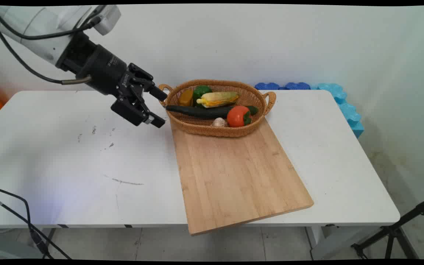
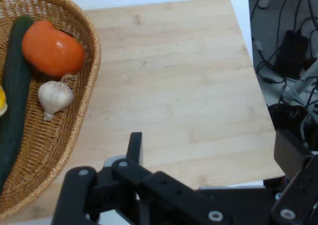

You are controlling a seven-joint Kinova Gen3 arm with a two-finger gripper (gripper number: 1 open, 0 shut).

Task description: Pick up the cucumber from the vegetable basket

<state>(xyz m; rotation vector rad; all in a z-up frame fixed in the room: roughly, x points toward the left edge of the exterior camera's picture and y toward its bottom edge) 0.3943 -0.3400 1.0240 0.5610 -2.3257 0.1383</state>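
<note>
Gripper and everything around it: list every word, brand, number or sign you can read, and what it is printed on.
Gripper: small white lettering on the black cylindrical body and another small mark near the finger linkage, both too small to read.
Basket, its vegetables, the cutting board and the table: no text; the table's dark marks are scuffs, not writing.
Hand view: no lettering visible on the linkage or the board.

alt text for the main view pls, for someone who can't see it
A robot arm's open black hand hovers beside the left end of a wicker basket holding a cucumber, corn, tomato, green pepper and garlic, on a wooden board on a white table.
</note>
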